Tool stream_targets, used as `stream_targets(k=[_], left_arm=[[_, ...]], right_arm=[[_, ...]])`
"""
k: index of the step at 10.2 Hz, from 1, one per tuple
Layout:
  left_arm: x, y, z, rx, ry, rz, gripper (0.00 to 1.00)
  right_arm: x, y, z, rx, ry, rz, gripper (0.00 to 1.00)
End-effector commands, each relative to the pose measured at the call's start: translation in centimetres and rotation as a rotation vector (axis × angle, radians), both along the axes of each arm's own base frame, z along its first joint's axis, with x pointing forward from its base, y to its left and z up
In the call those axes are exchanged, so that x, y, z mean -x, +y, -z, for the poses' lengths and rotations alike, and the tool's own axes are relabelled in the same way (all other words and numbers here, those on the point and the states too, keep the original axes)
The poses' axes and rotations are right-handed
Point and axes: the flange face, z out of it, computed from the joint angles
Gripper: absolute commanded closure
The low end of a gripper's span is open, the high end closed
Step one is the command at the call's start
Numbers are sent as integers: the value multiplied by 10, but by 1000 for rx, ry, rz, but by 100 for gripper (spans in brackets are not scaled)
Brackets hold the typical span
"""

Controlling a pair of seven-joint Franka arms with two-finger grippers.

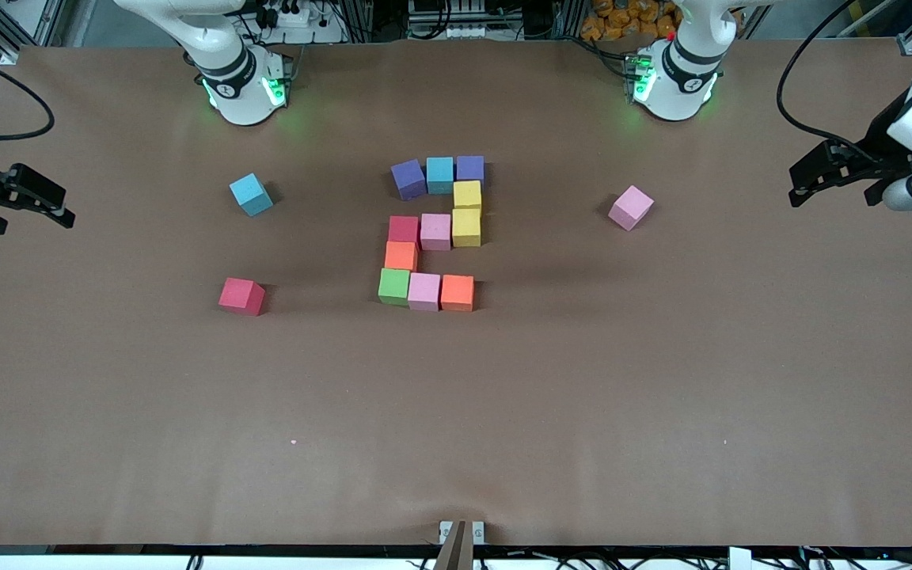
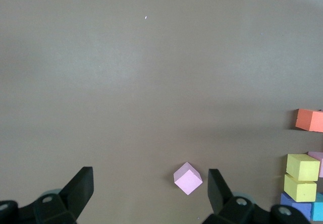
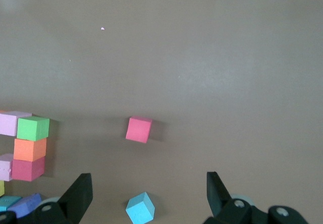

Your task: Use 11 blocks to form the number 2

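A blocky number 2 of several coloured blocks lies flat mid-table; its top row is purple, blue, purple and its bottom row is green, pink, orange. Loose blocks lie apart from it. A blue one and a red one are toward the right arm's end, and a pink one is toward the left arm's end. My left gripper hangs open and empty over its end of the table, with the pink block well below it. My right gripper hangs open and empty over its own end, with the blue block and red block below.
The two arm bases stand along the table's edge farthest from the front camera. A small bracket sits at the edge nearest that camera. Brown tabletop spreads around the blocks.
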Motion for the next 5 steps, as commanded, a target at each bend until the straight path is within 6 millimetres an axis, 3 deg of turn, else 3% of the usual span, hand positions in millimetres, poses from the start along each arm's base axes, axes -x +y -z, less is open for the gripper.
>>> stream_targets(k=[1,5], left_arm=[[0,3,-4,23,8,13,0],[1,2,-4,27,11,15,0]], right_arm=[[-1,-5,-5,5,2,8,0],[5,-3,-21,13,19,-1,0]])
